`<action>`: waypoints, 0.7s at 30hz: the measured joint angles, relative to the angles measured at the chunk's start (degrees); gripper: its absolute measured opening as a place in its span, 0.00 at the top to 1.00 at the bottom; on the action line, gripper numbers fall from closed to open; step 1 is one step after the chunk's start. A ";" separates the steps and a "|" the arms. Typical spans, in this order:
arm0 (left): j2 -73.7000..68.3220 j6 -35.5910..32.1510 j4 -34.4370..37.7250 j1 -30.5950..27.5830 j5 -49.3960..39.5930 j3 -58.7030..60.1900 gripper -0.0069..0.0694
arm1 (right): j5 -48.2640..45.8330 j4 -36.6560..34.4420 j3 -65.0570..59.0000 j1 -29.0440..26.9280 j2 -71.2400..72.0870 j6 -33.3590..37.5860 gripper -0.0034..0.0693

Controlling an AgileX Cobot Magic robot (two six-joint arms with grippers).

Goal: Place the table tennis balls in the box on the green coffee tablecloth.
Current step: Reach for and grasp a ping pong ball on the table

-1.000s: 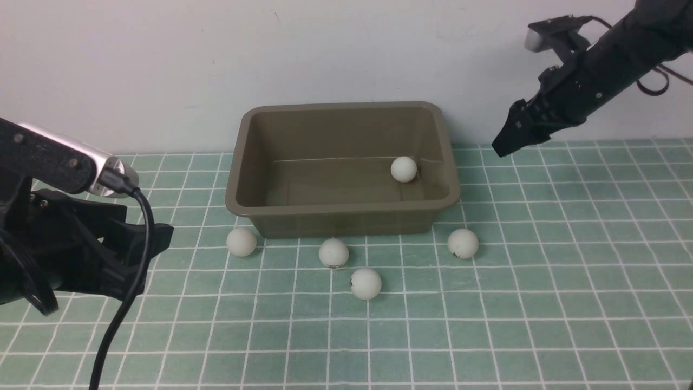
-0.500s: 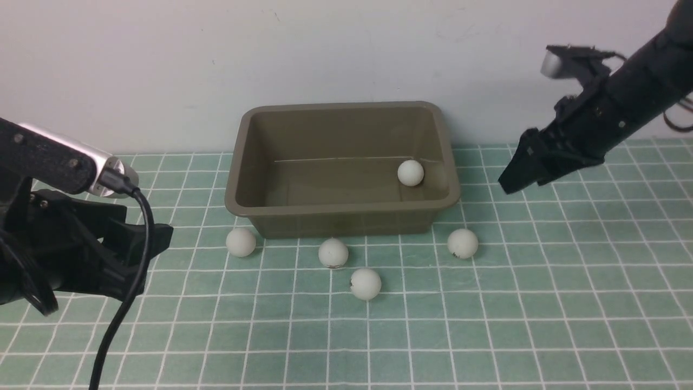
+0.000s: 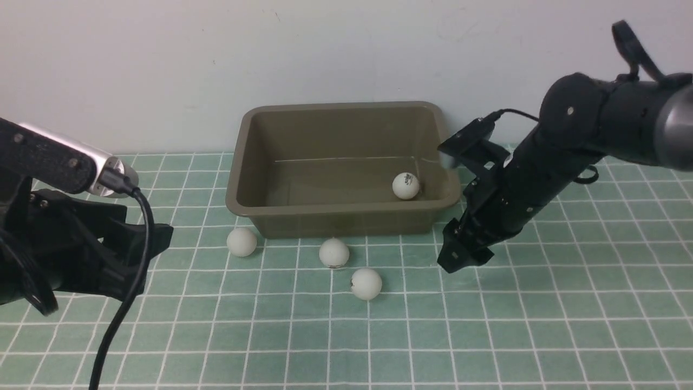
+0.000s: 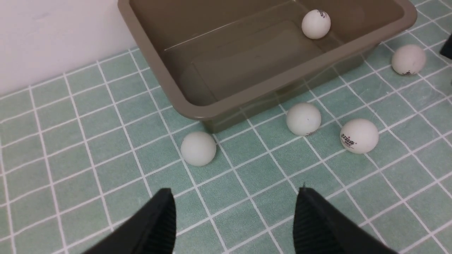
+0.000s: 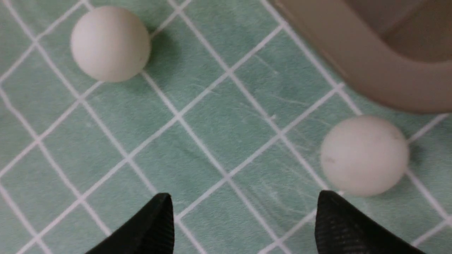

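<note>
Front view: left gripper [image 3: 154, 254] hangs far left, jaws apart, empty. On the teal-green white-gridded tablecloth [image 3: 541, 325], three small white matte balls lie loose before the olive-brown plastic box [image 3: 341, 208]: left ball [image 3: 241, 241], middle ball [image 3: 334, 253], nearest ball [image 3: 366, 283]. A boxed ball [image 3: 405, 186] sits at the box's right end. Right gripper [image 3: 452, 260], jaws apart and empty, is low beside a fourth loose ball [image 5: 364, 155] near the box corner. One in, four left.

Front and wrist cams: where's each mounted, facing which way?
Front: between the arms, facing forward at the box; left arm and right arm show.
Left wrist: on the left arm, angled down past the open left gripper toward the box.
Right wrist: on the right arm, steeply down at the tablecloth; open right gripper shows.
Shared: front and left wrist show the ball inside the box.
</note>
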State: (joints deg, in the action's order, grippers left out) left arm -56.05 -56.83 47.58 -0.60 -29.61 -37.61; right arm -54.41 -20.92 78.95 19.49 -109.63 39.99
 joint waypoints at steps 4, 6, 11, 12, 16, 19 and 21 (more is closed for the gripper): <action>0.00 0.00 0.00 0.00 -0.27 0.00 0.38 | 2.28 7.00 0.00 0.43 0.04 -4.75 0.29; 0.00 0.00 0.00 0.00 -0.31 0.00 0.38 | 3.04 7.89 -0.04 0.43 0.04 -5.37 0.29; 0.00 0.00 0.00 0.00 -0.31 0.00 0.38 | 7.21 7.92 -0.04 0.43 0.04 -5.73 0.29; 0.00 0.00 0.00 0.00 -0.31 0.00 0.38 | 8.53 7.87 -0.04 0.43 0.04 -5.73 0.29; 0.00 0.00 0.00 0.00 -0.31 0.00 0.38 | 10.40 7.75 -0.04 0.43 0.04 -5.73 0.29; 0.00 0.00 0.00 0.00 -0.31 0.00 0.38 | 10.49 7.61 -0.04 0.25 0.04 -5.73 0.29; 0.00 0.00 0.00 0.00 -0.31 0.00 0.38 | 10.53 7.36 -0.04 -0.06 0.04 -5.73 0.29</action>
State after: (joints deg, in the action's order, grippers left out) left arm -56.05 -56.83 47.58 -0.60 -29.92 -37.61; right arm -43.88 -13.55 78.92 19.43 -109.58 34.26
